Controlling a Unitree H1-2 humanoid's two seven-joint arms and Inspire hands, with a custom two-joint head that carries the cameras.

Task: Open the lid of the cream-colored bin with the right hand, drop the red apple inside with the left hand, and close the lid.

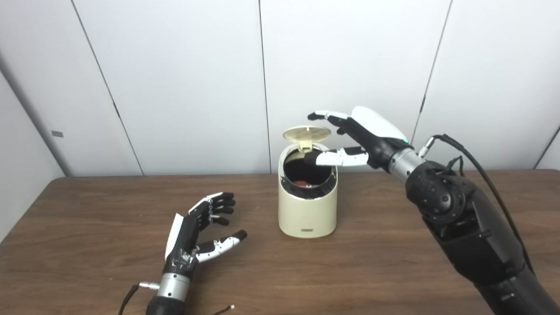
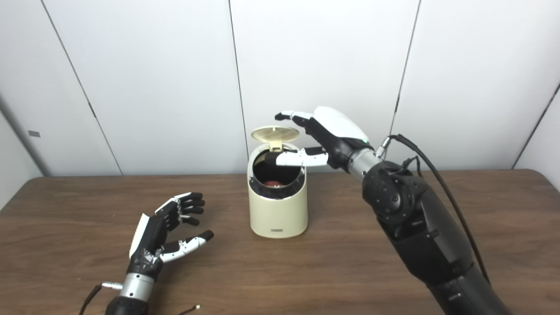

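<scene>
Both hands are empty and spread: right hand [image 1: 358, 138] raised over the bin [image 1: 307, 205], left hand [image 1: 199, 232] low beside it.

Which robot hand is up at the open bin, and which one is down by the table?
The right robot hand is raised at the cream-colored bin, beside its open lid. The left robot hand is low over the table, open and holding nothing.

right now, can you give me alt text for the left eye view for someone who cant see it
A cream-colored bin stands on a wooden table with its lid raised and a red apple inside. The right hand hovers open at the bin's rim, beside the lid; the left hand is open and empty, low over the table.
</scene>
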